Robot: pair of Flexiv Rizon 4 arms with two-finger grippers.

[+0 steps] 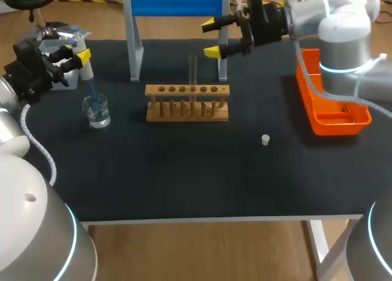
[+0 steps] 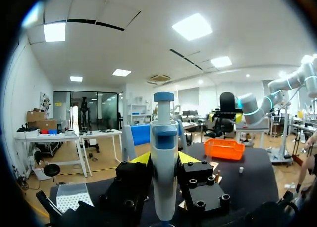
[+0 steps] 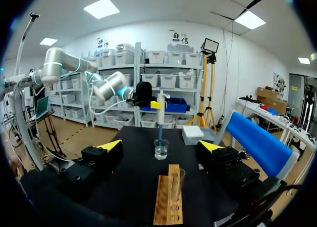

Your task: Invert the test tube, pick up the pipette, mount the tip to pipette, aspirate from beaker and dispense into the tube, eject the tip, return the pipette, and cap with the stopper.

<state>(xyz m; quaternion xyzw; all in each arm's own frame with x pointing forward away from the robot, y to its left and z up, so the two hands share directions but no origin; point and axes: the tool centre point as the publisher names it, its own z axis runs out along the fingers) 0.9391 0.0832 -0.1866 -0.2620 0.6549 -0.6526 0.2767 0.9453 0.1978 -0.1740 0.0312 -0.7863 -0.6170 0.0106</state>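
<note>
The left pincer (image 1: 78,56) is clamped on the body of the pipette (image 1: 86,65), one finger on each side. It holds the pipette upright so that the blue tip (image 1: 92,90) points straight down into the beaker (image 1: 98,112) at the left of the desk (image 1: 184,177). That vertical hold seems chosen to let the tip reach the liquid without scraping the glass wall, which fits the aspirating step. Whether the tip's end is under the surface I cannot tell. The test tube (image 1: 193,79) stands mouth up in a hole right of centre in the wooden rack (image 1: 187,109) at the middle of the desk, well apart from the beaker, so it is steady and open to receive the liquid. The right pincer (image 1: 212,38) hangs with its fingers spread and nothing between them, above and just behind the rack, near the tube. I judge it is on the move there, clear of the pipette's path. The small white stopper (image 1: 265,139) lies on bare desk to the right front of the rack, touching nothing and set by for the capping step. The orange tray (image 1: 334,119) sits at the desk's right edge, probably where the ejected tip should go.
</note>
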